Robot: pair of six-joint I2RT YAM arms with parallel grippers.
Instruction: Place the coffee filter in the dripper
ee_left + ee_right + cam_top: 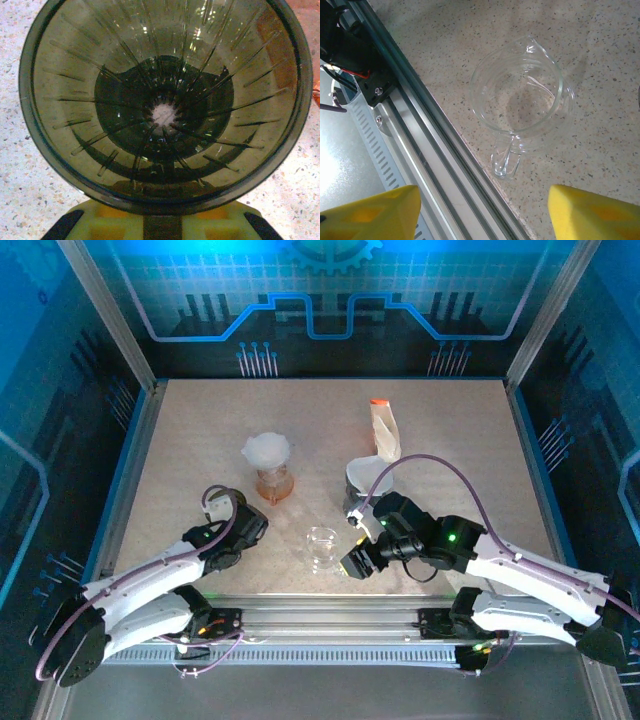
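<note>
Two arms reach low across the tabletop [200, 420]. The white coffee filter [268, 449] sits atop an orange vessel [275, 483], just beyond the left pincer [247, 525].

Left wrist: the pincer is clamped on the smoky dripper [160, 115] at its near rim.

Right wrist: the right pincer [482, 212] gapes wide above a glass pitcher [517, 100].

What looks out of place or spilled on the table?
Nothing stands out. The glass pitcher stands upright and empty, the dripper pinched by the left gripper looks intact and empty, and the table shows no spill.
</note>
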